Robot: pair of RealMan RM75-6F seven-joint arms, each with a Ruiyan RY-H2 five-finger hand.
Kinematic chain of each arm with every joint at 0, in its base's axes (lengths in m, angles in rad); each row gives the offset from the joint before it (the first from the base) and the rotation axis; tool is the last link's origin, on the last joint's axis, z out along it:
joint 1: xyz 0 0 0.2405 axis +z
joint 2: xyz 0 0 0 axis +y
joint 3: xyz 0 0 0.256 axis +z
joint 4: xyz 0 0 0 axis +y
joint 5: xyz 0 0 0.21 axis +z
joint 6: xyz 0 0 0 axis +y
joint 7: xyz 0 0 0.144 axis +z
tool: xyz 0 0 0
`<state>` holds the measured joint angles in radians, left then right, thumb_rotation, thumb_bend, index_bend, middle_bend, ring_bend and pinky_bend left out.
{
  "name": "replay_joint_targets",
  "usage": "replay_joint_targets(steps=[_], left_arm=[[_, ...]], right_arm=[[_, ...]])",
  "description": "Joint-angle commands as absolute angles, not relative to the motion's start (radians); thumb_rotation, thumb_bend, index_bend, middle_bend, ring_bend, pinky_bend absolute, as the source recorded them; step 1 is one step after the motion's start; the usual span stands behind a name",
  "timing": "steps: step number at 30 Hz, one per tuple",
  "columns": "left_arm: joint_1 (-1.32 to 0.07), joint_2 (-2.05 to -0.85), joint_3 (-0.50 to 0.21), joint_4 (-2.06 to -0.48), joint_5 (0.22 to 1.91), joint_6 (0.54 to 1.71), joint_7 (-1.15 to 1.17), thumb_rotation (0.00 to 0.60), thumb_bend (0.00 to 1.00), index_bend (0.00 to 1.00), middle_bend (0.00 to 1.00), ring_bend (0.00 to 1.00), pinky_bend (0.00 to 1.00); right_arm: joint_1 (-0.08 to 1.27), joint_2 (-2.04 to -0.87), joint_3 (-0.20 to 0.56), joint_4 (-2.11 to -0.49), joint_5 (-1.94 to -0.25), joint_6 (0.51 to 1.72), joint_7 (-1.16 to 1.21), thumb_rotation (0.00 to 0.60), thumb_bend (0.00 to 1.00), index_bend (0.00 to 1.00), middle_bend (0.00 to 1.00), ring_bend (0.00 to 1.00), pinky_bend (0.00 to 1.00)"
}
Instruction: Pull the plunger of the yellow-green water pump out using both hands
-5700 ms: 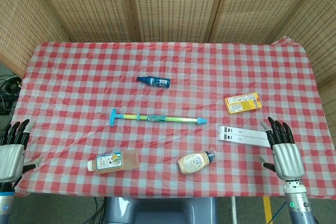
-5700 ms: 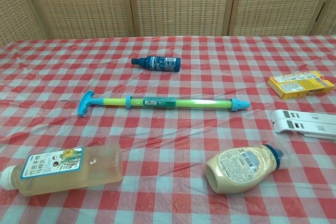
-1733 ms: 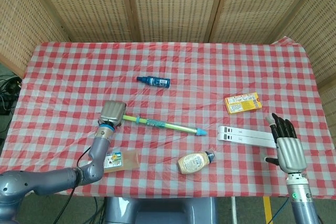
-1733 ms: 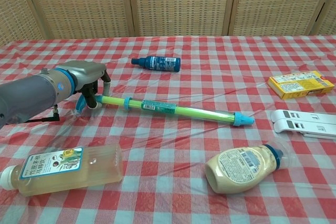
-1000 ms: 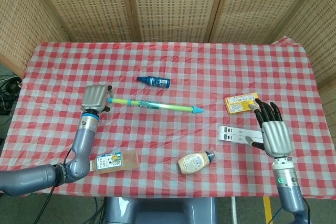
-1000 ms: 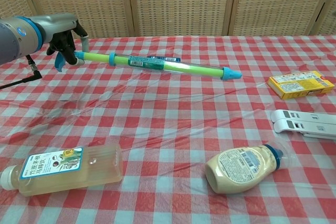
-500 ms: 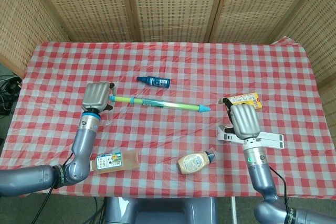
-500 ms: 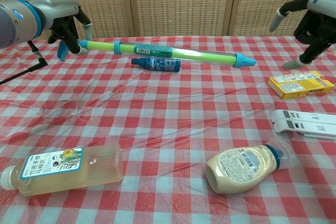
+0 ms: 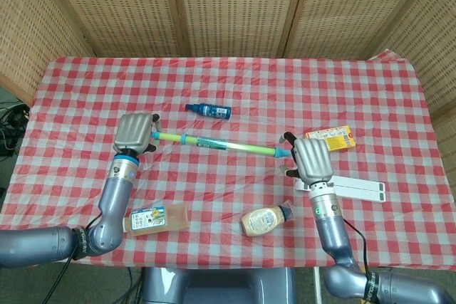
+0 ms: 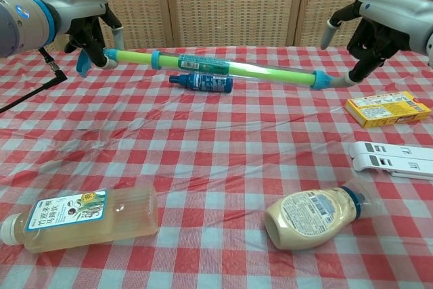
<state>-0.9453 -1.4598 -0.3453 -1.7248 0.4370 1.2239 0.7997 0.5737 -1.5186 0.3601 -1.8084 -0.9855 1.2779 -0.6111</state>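
While the yellow-green water pump is held above the desk, its long axis runs left to right, the blue T-handle to the left and the blue nozzle end to the right, slightly lower. The handle end is gripped by the left hand, fingers curled around it. At the nozzle end the right hand is seen with fingers partly spread, one fingertip touching the tip; whether it is gripped cannot be told. A label is wrapped around the barrel, its writing too small to read.
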Motion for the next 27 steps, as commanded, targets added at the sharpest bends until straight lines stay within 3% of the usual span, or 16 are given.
replay_joint_targets(steps=[1, 27], left_arm=[[-0.947, -1.46, -0.34, -1.729, 0.441, 1.226, 0.796, 0.6, 0.65, 0.87, 0.94, 0.88, 0.74], [-0.948, -1.441, -0.313, -1.76, 0.446, 1.23, 0.765, 0.6, 0.65, 0.87, 0.94, 0.88, 0.74]], right_arm=[[0.579, -1.519, 0.355, -1.802, -0.98, 1.282, -0.611, 0.6, 0.35, 0.42, 1.0, 1.0, 0.67], [0.601, -1.547, 0.308, -1.764, -0.938, 1.29, -0.591, 0.6, 0.5, 0.42, 1.0, 1.0, 0.67]])
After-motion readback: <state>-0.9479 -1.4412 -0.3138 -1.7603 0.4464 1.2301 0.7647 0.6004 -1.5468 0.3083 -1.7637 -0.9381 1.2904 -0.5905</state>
